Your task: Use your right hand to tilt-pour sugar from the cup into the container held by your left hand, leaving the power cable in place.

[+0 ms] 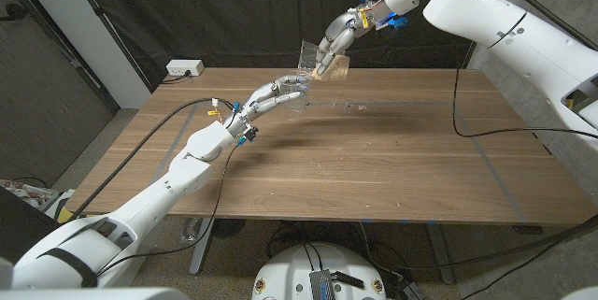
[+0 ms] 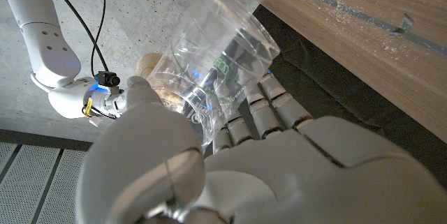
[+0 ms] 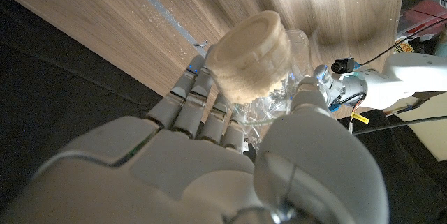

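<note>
Tan sugar is packed in the base end of the cup: the cup point(image 1: 333, 68) is clear plastic, tilted with its mouth turned away from the right wrist camera, so only its flat pale base and ridged side are seen there. The right hand point(image 1: 338, 38) grips this cup, fingers wrapped around its side, raised above the far edge of the table point(image 1: 374, 169). Just below and beside it the left hand point(image 1: 273, 94) holds the container point(image 1: 306, 57), a clear thin-walled plastic tub whose rim and walls are hard to trace against the wooden table behind. In the left wrist view the container's creased transparent wall with faint green print sits between the thumb and fingers, and the tan sugar in the cup shows blurred through it. Whether cup and container touch cannot be told.

The table is smooth wood with a grey strip across the planks. A black cable point(image 1: 467, 127) drops over the far edge on the robot's right and runs across the top toward the right side. A white power strip point(image 1: 184, 68) lies past the far left corner
</note>
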